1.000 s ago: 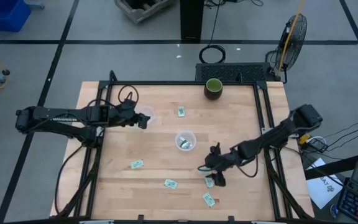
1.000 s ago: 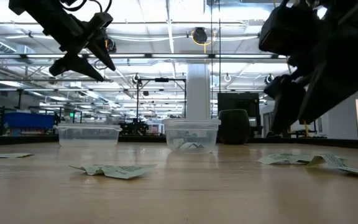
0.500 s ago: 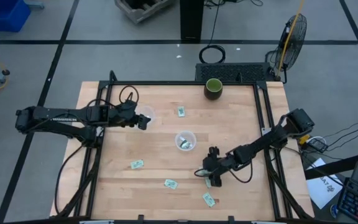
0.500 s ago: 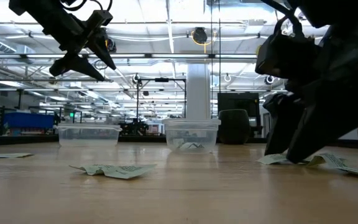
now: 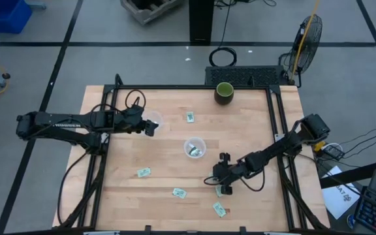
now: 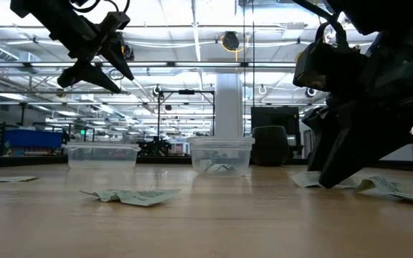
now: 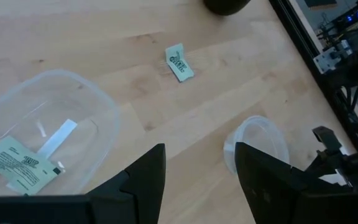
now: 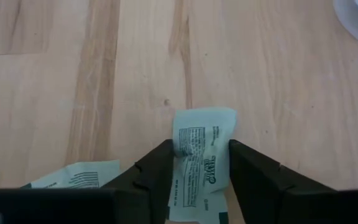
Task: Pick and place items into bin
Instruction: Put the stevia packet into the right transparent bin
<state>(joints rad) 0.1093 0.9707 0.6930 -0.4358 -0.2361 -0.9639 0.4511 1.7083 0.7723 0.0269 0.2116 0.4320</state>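
Now, table (image 5: 123,196) first: wood top, both arms over it. L gripper (image 5: 150,128) hangs above the bin (image 6: 102,155) at table's left, fingers spread, nothing held; packets in bin (image 7: 18,163). R gripper (image 5: 219,189) down at table near front, fingers apart astride a packet (image 8: 201,158), not yet pinched. Cup (image 5: 194,147) mid-table w/ packets inside. Other packets lie scattered on the table.

Dark jointed arms, looping cables
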